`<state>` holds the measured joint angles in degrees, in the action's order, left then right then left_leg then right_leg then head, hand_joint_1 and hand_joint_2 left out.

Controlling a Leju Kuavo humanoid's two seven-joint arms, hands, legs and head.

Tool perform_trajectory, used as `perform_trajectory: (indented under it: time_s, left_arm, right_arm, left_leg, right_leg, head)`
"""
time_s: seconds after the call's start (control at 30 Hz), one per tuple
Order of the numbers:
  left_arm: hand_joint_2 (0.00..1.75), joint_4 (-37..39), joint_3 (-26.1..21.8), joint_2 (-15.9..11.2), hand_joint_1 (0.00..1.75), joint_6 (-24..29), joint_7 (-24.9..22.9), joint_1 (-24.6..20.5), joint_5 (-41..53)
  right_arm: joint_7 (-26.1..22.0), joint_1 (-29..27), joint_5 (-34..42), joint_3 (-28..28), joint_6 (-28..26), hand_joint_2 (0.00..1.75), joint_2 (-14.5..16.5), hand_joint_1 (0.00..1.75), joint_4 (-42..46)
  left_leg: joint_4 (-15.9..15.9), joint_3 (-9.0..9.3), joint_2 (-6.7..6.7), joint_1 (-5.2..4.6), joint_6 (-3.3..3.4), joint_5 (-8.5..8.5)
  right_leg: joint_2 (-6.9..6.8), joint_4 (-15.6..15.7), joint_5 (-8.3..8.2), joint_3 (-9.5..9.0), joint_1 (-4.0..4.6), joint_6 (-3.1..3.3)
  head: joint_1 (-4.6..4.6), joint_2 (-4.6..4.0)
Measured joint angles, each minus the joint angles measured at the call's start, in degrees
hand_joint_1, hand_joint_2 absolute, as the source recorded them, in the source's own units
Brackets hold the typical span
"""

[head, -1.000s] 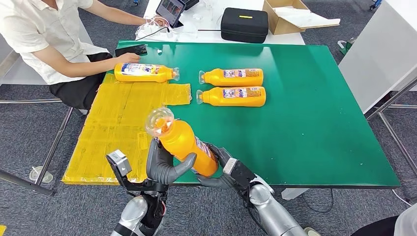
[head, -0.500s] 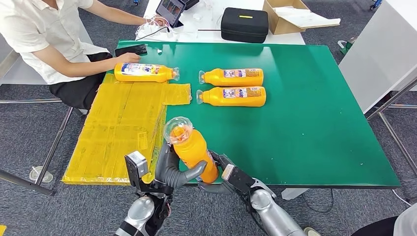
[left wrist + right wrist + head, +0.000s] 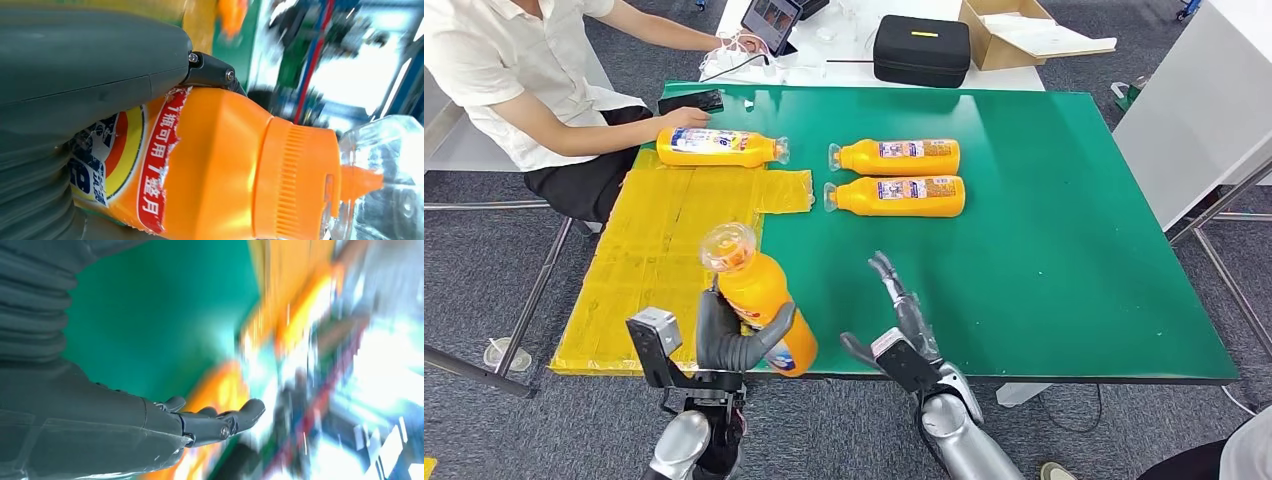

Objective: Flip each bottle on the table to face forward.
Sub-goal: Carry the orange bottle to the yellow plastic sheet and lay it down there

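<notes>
Fingers of the left hand (image 3: pixel 729 340) are wrapping the orange bottle (image 3: pixel 759 300), tilting it, probably for turning; right hand (image 3: pixel 899 325) is spreading empty just beside it.

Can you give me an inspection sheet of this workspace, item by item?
Surface: green table, with a yellow mat on its left part.
Job's things: held bottle raised, cap up; one bottle lying at the mat's far edge under a person's hand; two bottles lying side by side on the green.
Clutter: phone at the far left edge.
Hands: left hand grips the held bottle; right hand holds nothing, fingers spread.
Cables: white cable on the white table behind.
Surroundings: black case, cardboard box, tablet, seated person.
</notes>
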<state>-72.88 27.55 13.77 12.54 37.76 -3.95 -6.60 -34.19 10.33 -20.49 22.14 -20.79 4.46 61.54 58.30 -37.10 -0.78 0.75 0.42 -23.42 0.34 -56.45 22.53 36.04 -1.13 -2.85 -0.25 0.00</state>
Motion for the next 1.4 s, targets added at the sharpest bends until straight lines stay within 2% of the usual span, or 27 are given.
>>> perform_trajectory:
  time_s: [0.1, 0.23, 0.37, 0.47, 0.53, 0.6, 0.67, 0.77, 0.93, 1.07, 1.23, 1.27, 1.33, 1.37, 1.4]
  left_arm:
    - [1.75, -2.07, -0.04, -0.54, 1.75, 7.62, 1.20, 0.66, 5.31]
    - [1.75, -3.80, -0.06, -1.13, 1.75, 12.00, 1.58, 1.35, 7.85]
    - [1.75, -5.31, -0.15, -1.92, 1.75, 18.26, 1.53, 1.93, 13.97]
    - [1.75, -5.66, -0.36, -2.79, 1.75, 20.82, 0.66, 1.84, 17.45]
    - [1.75, -5.03, -0.44, -3.26, 1.75, 23.15, -3.17, 1.32, 23.96]
    - [1.75, -2.22, -0.97, -3.75, 1.75, 25.41, -9.40, -0.26, 36.63]
    - [1.75, 2.89, -1.71, -4.20, 1.75, 25.50, -14.92, -2.94, 47.63]
    - [1.75, 12.27, -2.25, -4.68, 1.75, 21.65, -21.71, -7.77, 55.93]
    - [1.75, 24.18, -1.76, -5.22, 1.75, 12.50, -27.04, -14.02, 62.99]
    - [1.75, 29.31, -0.78, -5.40, 1.75, 9.09, -28.16, -17.14, 64.76]
    - [1.75, 33.10, 0.21, -5.67, 1.75, 5.62, -27.77, -19.81, 65.42]
    - [1.75, 33.70, 0.44, -5.77, 1.60, 5.11, -27.69, -20.22, 65.54]
    - [1.75, 34.70, 0.72, -5.95, 0.96, 4.50, -27.55, -20.94, 65.57]
    - [1.75, 35.13, 0.80, -6.02, 0.52, 4.31, -27.47, -21.23, 65.57]
    - [1.75, 35.50, 0.85, -6.08, 0.23, 4.18, -27.39, -21.47, 65.57]
  right_arm:
    - [-2.73, -1.39, -2.56, -2.96, -11.39, 0.00, 0.58, 0.00, 1.36]
    - [-5.10, -3.96, -3.85, -7.83, -17.58, 0.00, 1.21, 0.00, 4.18]
    - [-5.72, -7.33, -0.76, -14.80, -18.86, 0.00, 1.86, 0.00, 9.30]
    - [-5.77, -8.87, 0.92, -17.85, -19.14, 0.00, 1.68, 0.00, 11.75]
    - [-5.78, -9.36, 1.22, -18.44, -19.16, 0.00, 1.66, 0.00, 12.61]
    - [-5.79, -9.37, 1.72, -18.52, -18.68, 0.00, 1.67, 0.00, 13.08]
    - [-5.79, -9.03, 1.84, -18.10, -17.84, 0.00, 1.72, 0.00, 13.21]
    - [-5.83, -8.38, 1.47, -16.81, -16.91, 0.00, 1.95, 0.00, 13.21]
    - [-5.83, -7.92, 2.53, -15.80, -15.44, 0.00, 2.14, 0.00, 13.19]
    - [-5.83, -7.86, 3.58, -15.46, -14.51, 1.75, 2.13, 0.00, 13.18]
    - [-5.83, -7.55, 4.60, -14.99, -13.54, 1.75, 2.13, 0.00, 13.10]
    - [-5.83, -7.52, 4.72, -14.92, -13.41, 1.75, 2.13, 0.00, 13.09]
    - [-5.83, -7.46, 4.99, -14.79, -13.26, 1.75, 2.13, 0.00, 12.99]
    - [-5.83, -7.41, 5.13, -14.73, -13.18, 1.75, 2.13, 0.00, 12.92]
    - [-5.83, -7.36, 5.26, -14.67, -13.10, 1.75, 2.12, 0.00, 12.83]
  left_leg:
    - [0.00, 0.00, -0.01, 0.00, 0.00, 0.00]
    - [0.00, 0.00, -0.02, -0.01, 0.01, -0.01]
    - [0.00, -0.03, -0.08, -0.01, 0.01, -0.02]
    - [0.00, 0.00, -0.04, -0.01, 0.00, -0.05]
    - [0.00, 0.03, 0.00, -0.01, 0.00, -0.05]
    - [0.00, 0.03, 0.00, -0.01, 0.00, 0.00]
    - [0.00, 0.04, -0.02, 0.01, -0.02, 0.06]
    - [-0.01, 0.05, 0.00, 0.03, -0.05, 0.13]
    - [-0.01, 0.05, 0.03, 0.03, -0.04, 0.17]
    - [-0.01, 0.05, 0.03, 0.02, -0.04, 0.16]
    - [-0.01, 0.07, 0.03, 0.04, -0.06, 0.15]
    - [-0.01, 0.08, 0.03, 0.05, -0.07, 0.16]
    - [-0.02, 0.09, 0.03, 0.07, -0.09, 0.19]
    - [-0.02, 0.10, 0.03, 0.07, -0.10, 0.20]
    - [-0.02, 0.11, 0.03, 0.07, -0.11, 0.21]
  right_leg:
    - [0.00, 0.00, 0.00, -0.01, -0.01, 0.00]
    - [0.00, 0.01, 0.00, 0.00, -0.01, 0.00]
    - [-0.03, 0.01, 0.01, -0.01, -0.01, -0.01]
    - [0.00, 0.01, 0.01, 0.01, -0.01, 0.00]
    - [0.00, 0.02, 0.00, 0.01, -0.01, 0.01]
    - [0.00, 0.01, 0.00, -0.01, 0.00, 0.01]
    - [-0.01, 0.01, -0.03, -0.03, 0.01, 0.04]
    - [0.00, 0.00, -0.12, -0.02, 0.03, 0.14]
    - [0.00, -0.01, -0.15, -0.04, 0.03, 0.15]
    - [0.00, -0.01, -0.15, -0.04, 0.02, 0.15]
    - [0.00, -0.01, -0.14, -0.04, 0.07, 0.17]
    - [0.00, -0.01, -0.15, -0.05, 0.09, 0.17]
    - [0.00, -0.02, -0.16, -0.06, 0.11, 0.19]
    - [0.00, -0.02, -0.16, -0.07, 0.11, 0.19]
    - [0.00, -0.02, -0.17, -0.07, 0.11, 0.20]
  head:
    - [0.00, 0.01]
    - [0.02, 0.00]
    - [0.02, 0.00]
    - [0.02, 0.00]
    - [0.01, 0.00]
    - [0.02, 0.00]
    - [0.00, 0.00]
    - [0.00, 0.00]
    - [0.01, 0.00]
    - [0.02, 0.00]
    - [0.01, 0.01]
    - [0.01, 0.01]
    - [0.02, 0.00]
    - [0.02, 0.00]
    - [0.02, 0.00]
